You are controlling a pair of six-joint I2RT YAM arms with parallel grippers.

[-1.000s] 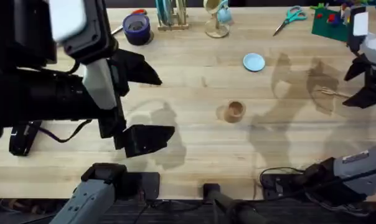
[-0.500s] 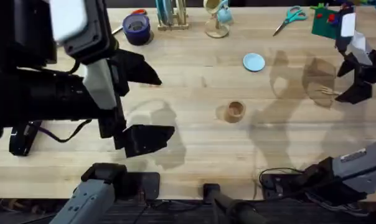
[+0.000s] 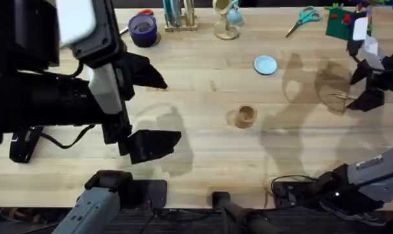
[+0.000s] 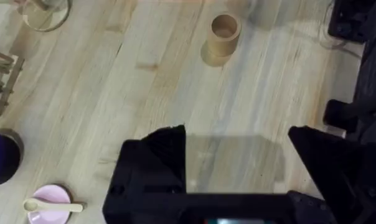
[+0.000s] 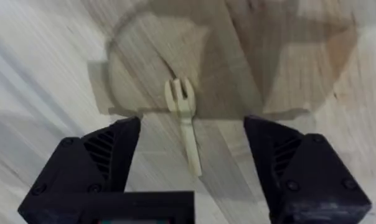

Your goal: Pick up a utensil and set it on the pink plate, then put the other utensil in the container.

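spoon sits on the pink plate; my right gripper, jaws spread, straddles the fork; next i descend and clench.

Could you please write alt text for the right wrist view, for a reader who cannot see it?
A small wooden fork lies flat on the pale wood table, prongs pointing away from the camera, untouched between the open black fingers of the right gripper. Dark shadows fall across the table around the fork.
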